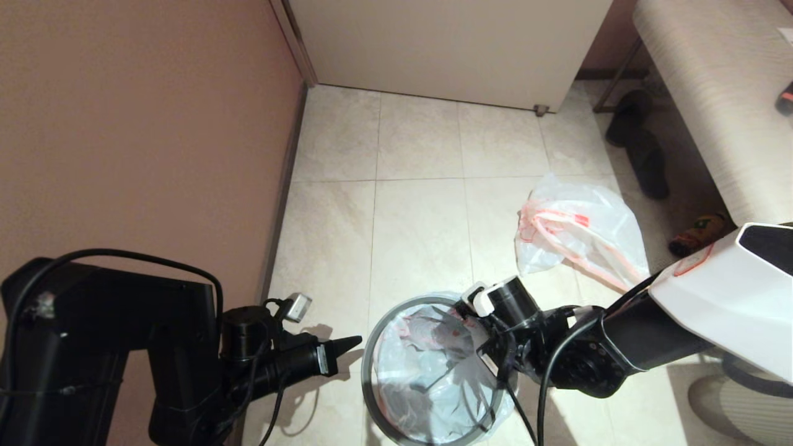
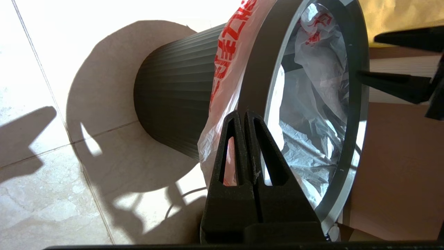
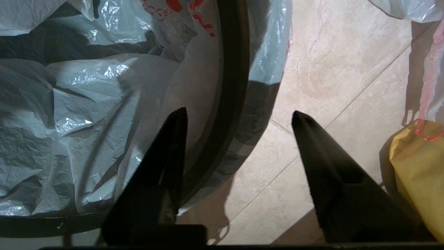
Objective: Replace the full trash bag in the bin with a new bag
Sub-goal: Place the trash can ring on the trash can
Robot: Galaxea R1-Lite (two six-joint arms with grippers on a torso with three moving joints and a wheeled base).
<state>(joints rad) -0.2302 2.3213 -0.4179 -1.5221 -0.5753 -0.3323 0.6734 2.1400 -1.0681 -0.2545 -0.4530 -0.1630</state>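
Observation:
The bin [image 1: 370,359] stands on the tile floor in front of me, its grey hoop on top. The new bag [image 1: 427,378], thin white plastic with red print, lines it and folds out over the rim [image 2: 225,59]. My right gripper [image 3: 237,114] is open astride the bin's near-right rim [image 3: 232,69], one finger inside against the new bag [image 3: 86,104], the other outside over the floor. My left gripper [image 1: 353,342] is shut and empty just left of the bin; its tips [image 2: 241,116] point at the hoop. The full trash bag [image 1: 576,229] lies on the floor beyond the bin, to the right.
A brown wall [image 1: 142,155] runs along the left and a pale door stands at the far side. A bench [image 1: 718,93] with dark shoes [image 1: 644,155] under it stands at the right. A yellow fabric bag [image 3: 416,166] sits beside my right gripper.

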